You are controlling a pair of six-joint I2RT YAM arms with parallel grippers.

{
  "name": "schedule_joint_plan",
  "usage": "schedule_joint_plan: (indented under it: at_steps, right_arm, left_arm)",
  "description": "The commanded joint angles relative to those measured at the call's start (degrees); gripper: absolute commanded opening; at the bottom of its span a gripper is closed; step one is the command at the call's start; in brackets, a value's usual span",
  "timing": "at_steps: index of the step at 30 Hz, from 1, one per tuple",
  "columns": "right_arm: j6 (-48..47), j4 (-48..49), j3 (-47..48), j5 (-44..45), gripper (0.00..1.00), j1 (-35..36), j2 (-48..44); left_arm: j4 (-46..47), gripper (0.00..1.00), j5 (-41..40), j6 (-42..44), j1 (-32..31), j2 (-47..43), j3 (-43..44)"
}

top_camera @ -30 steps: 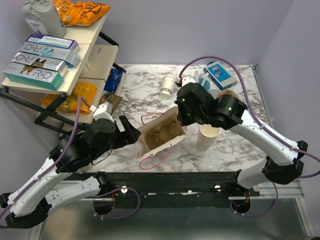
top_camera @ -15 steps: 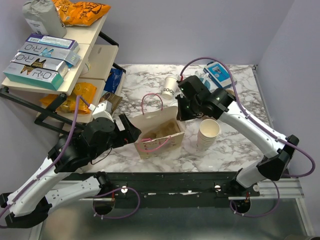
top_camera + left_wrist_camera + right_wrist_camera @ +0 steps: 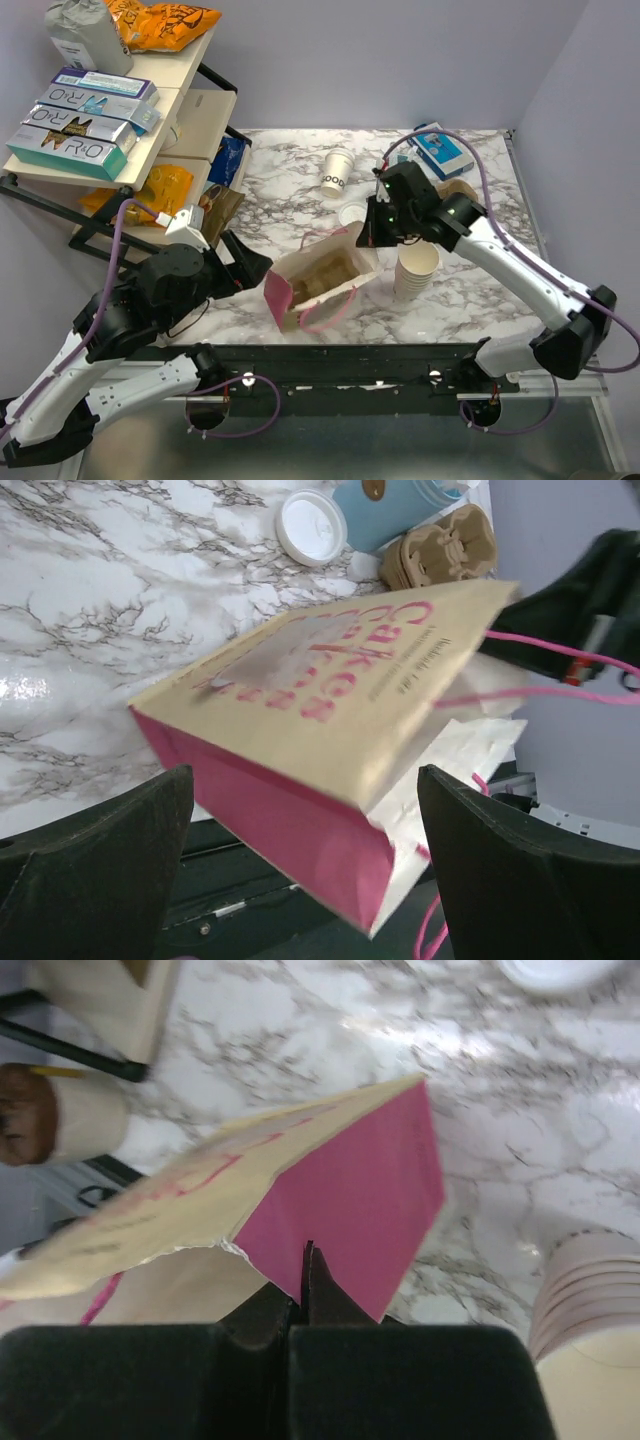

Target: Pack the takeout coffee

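White paper coffee cup (image 3: pixel 335 172) stands near the far edge of the tabletop (image 3: pixel 290 160), clear of both grippers: right gripper (image 3: pixel 372 235) pinched on the paper bag (image 3: pixel 320 275), left gripper (image 3: pixel 252 266) spread wide beside it.

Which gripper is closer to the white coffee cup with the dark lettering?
Right. The right gripper, shut on the paper bag's rim, sits just on the near side of the coffee cup. The left gripper, fingers open, is past the bag, farther to the near left.

Marble table (image 3: pixel 285 165): takeout coffee (image 3: pixel 336 172), loose lid (image 3: pixel 352 213), cup stack (image 3: pixel 416 268), paper bag (image 3: pixel 315 272), blue box (image 3: pixel 441 148).
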Motion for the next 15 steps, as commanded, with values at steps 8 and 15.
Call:
schedule_joint_plan:
  at_steps: [8, 15]
  right_arm:
    - [-6.8, -0.9, 9.2, -9.6, 0.01, -2.3, 6.0]
    - [-21.4, 2.7, 7.1, -14.6, 0.01, -1.7, 0.8]
  left_arm:
    - [-0.2, 0.99, -3.0, 2.2, -0.1, 2.4, 0.4]
    - [3.4, 0.99, -2.1, 6.1, -0.1, 0.1, -0.8]
